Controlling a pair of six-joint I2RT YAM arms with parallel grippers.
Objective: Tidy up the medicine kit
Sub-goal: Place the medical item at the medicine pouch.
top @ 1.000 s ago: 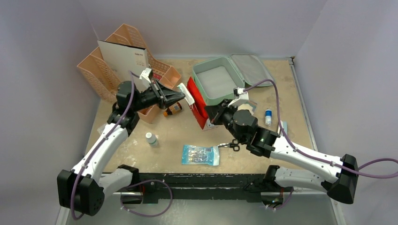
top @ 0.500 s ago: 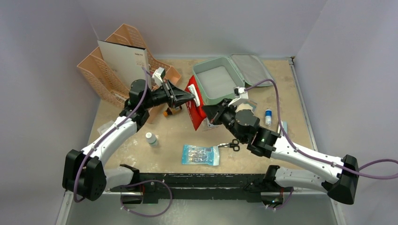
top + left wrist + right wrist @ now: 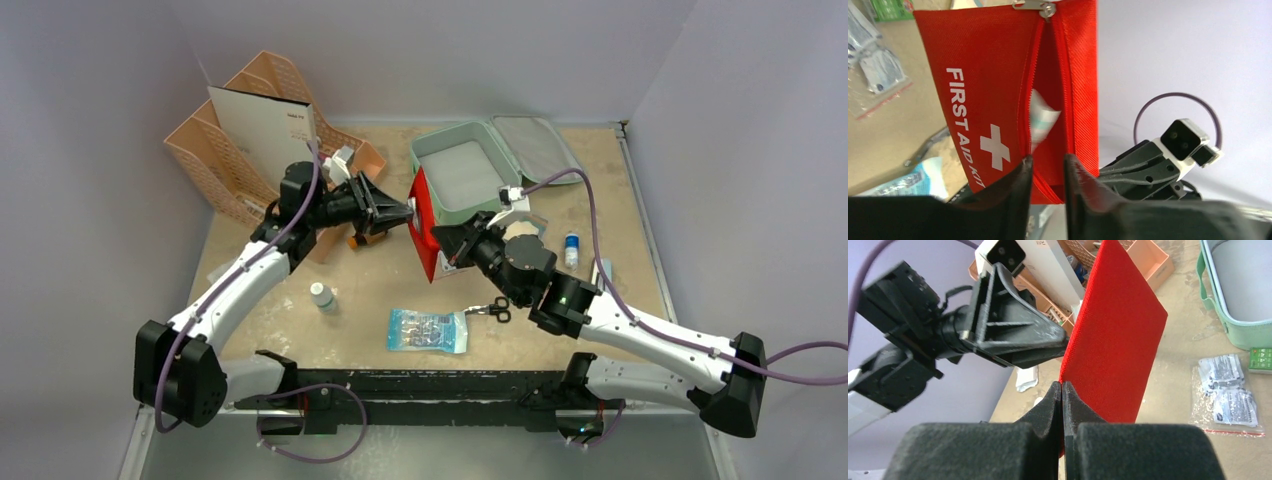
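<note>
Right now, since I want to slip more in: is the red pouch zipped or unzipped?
Unzipped: the red pouch gapes open, a pale packet showing inside.

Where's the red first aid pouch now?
The pouch is upright mid-table in the top view, between the left gripper and right gripper, beside the open mint-green case.

Medicine kit (image 3: 462, 172): mint-green case, open (grey-lined lid flat alongside), far centre-right.
</note>
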